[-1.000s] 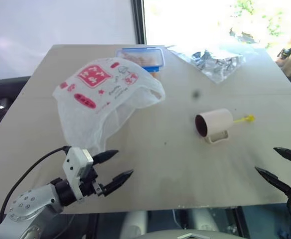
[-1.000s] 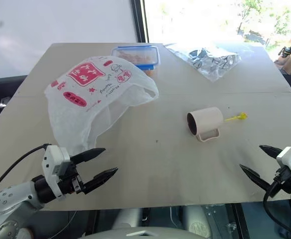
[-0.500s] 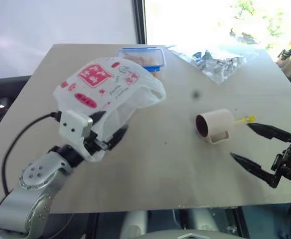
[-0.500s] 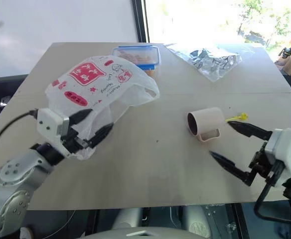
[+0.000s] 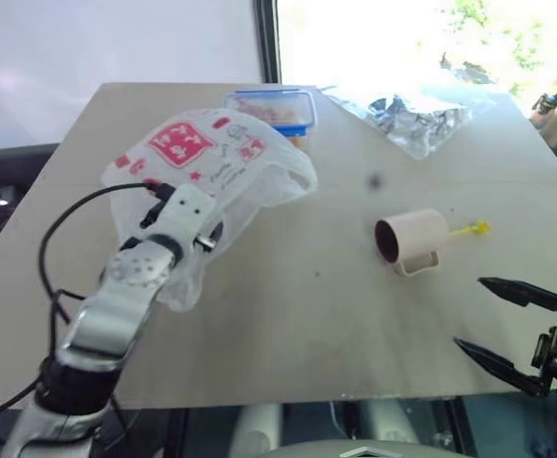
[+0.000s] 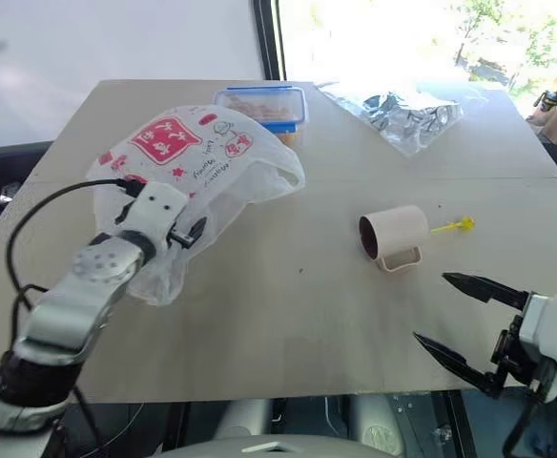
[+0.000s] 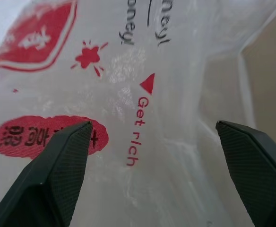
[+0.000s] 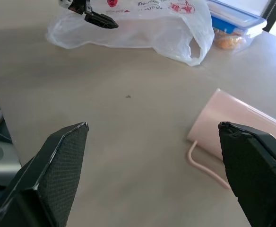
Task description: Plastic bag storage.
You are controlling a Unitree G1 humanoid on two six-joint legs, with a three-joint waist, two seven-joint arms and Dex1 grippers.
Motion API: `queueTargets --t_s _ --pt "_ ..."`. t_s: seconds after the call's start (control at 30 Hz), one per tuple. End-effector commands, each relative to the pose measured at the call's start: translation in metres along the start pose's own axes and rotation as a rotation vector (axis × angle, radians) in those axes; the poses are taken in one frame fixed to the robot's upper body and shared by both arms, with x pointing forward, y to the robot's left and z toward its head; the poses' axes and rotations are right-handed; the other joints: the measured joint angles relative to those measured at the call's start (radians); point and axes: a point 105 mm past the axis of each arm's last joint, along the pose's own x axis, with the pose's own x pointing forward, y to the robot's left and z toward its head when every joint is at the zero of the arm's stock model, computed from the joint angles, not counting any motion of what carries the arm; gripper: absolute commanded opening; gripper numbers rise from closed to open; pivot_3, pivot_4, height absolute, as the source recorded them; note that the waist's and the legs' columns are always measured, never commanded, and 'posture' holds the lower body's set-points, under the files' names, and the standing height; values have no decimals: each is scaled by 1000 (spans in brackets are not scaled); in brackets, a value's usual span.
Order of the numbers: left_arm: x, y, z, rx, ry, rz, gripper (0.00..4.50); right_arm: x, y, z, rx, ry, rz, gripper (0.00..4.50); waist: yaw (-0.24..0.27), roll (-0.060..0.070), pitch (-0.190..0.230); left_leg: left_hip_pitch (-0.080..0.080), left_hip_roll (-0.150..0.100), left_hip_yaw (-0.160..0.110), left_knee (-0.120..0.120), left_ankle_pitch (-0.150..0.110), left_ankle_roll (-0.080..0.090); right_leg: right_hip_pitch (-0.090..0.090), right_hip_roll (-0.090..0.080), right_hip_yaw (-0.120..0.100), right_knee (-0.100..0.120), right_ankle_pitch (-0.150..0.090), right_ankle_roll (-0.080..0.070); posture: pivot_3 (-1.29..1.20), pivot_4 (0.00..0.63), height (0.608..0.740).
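The left arm reaches out from the near left corner of the counter [image 5: 288, 315], its wrist level and pointing away over the left half. Its left end effector [image 7: 164, 156] stands with both black fingers spread wide. The right end effector [image 6: 469, 320] hovers at the near right edge, fingers wide apart, pointing leftward across the counter.

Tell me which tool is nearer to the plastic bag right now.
Left. The left tool is right at the plastic bag, open with the film between its fingers. The right tool hangs open near the table's front edge, past the cup.
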Motion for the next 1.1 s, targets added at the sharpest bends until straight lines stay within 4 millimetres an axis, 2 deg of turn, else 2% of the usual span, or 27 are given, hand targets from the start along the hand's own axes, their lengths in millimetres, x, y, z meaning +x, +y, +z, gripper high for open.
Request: queueTargets --t_s 0.03,0.07,0.1,0.17,0.27,0.33,0.4,0.57,0.73,0.83,0.87,0.97,1.0,1.1 --pt "5 12 18 1 -59 65 3118 0 3 -3 -48 -6 -1 4500 -1 -2 1 0 0 0 0 0 0 0 0 0 0 0 0 0 150 740" --pt "5 14 18 2 -59 73 2757 1 2 -4 -54 -3 -9 4500 -5 -2 1 0 0 0 0 0 0 0 0 0 0 0 0 0 150 740" --pt "5 18 16 0 -54 85 2169 3 1 -5 -51 -1 -17 4500 -9 -2 1 0 0 0 0 0 0 -1 0 0 0 0 0 0 150 740" --pt "4 22 13 -1 -50 102 1268 7 0 -6 -51 3 -25 4500 -12 -2 1 0 0 1 -1 0 0 -1 0 1 0 0 0 0 150 740" --pt "3 32 17 -52 -83 136 37 23 -11 -11 -150 79 -88 4500 -11 -2 1 0 1 0 -1 0 0 -1 0 1 1 0 0 0 150 740" --pt "2 37 27 -108 -128 139 37 38 -16 -16 -192 116 -102 4500 -9 -2 1 0 0 0 -1 0 -1 -2 -1 1 1 0 0 0 150 740" --pt "-2 43 44 -188 -196 133 37 55 -26 -31 -217 178 -135 4500 -7 -3 1 0 0 0 0 0 -1 -2 -1 1 2 0 0 0 150 740" --pt "-17 48 84 -214 -323 73 37 98 -44 -48 -73 203 -226 4500 -4 -5 2 -2 -1 -1 1 2 -3 -2 -1 -1 2 0 0 0 150 740" --pt "-23 45 103 -194 -367 53 37 112 -56 -67 -26 329 -250 4500 -4 -4 2 -3 -1 -1 0 3 -5 -3 -1 0 1 0 0 0 150 740" --pt "-26 46 107 -192 -367 54 37 115 -61 -70 14 359 -267 4500 -4 -4 2 -3 -1 -1 0 2 -4 -3 -1 -1 1 0 1 0 150 740" --pt "-26 46 107 -191 -363 58 0 117 -63 -70 21 358 -271 3949 -5 -4 2 -3 -1 -1 0 2 -3 -3 -1 -1 1 0 1 0 150 740" --pt "-27 49 107 -195 -355 69 0 123 -66 -72 -4 375 -249 2688 -10 -4 2 -3 -1 -1 0 1 -2 -3 -1 -1 2 0 1 0 150 740" --pt "-27 49 108 -197 -355 70 0 124 -67 -71 -29 381 -237 2089 -10 -4 2 -3 -1 -1 0 1 -2 -3 -1 -1 2 0 1 0 150 740" --pt "-27 49 109 -216 -352 60 0 127 -67 -62 -73 367 -194 856 -10 -4 2 -3 -1 -1 0 1 -1 -3 0 -1 2 0 1 0 150 740"
